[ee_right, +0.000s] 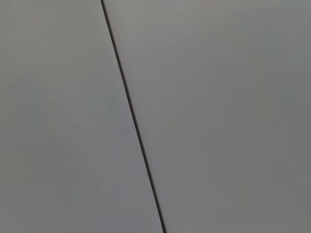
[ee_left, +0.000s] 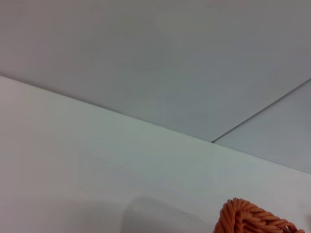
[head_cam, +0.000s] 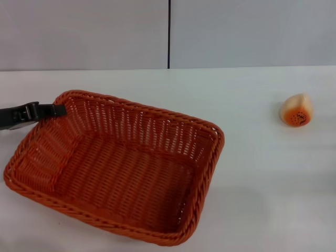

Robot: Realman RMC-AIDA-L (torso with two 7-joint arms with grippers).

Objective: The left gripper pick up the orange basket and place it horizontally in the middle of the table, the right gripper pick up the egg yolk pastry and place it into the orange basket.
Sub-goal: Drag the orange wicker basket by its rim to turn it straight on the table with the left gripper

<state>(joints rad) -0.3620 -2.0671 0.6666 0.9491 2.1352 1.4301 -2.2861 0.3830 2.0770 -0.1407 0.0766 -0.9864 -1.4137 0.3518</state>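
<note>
The orange basket [head_cam: 118,168] sits skewed on the left half of the white table, empty, with its long side running diagonally. My left gripper [head_cam: 59,110] comes in from the left edge and is shut on the braided rim at the basket's far left corner. That rim corner [ee_left: 252,218] also shows in the left wrist view. The egg yolk pastry [head_cam: 297,110] lies on its side at the far right of the table, well apart from the basket. My right gripper is out of view; its wrist view shows only the grey wall.
A grey wall with a dark vertical seam [head_cam: 169,34] stands behind the white table [head_cam: 252,173]. Bare tabletop lies between the basket and the pastry.
</note>
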